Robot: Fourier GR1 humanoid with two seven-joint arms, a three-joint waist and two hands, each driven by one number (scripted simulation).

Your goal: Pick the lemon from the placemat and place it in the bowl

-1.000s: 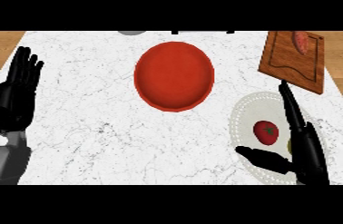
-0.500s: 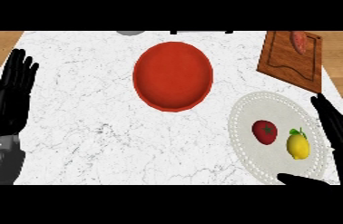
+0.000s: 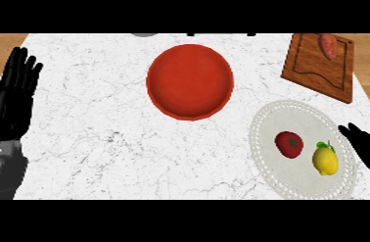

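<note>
On the white placemat (image 3: 289, 113) the lemon (image 3: 325, 159) lies untouched beside a tomato (image 3: 289, 144), the red bowl (image 3: 190, 82) holds nothing, and both the right hand (image 3: 357, 144) and left hand (image 3: 17, 91) show relaxed fingers, so everything remains.

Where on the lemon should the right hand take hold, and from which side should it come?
Grip the lemon across its narrow middle, probably from above or its right, where the right hand is. It lies lengthwise on the placemat, and the tomato crowds its left.

white veined marble counter (image 3: 94, 138), lacy cloth placemat (image 3: 271, 123), wooden board (image 3: 318, 72), matt red bowl (image 3: 190, 82).
</note>
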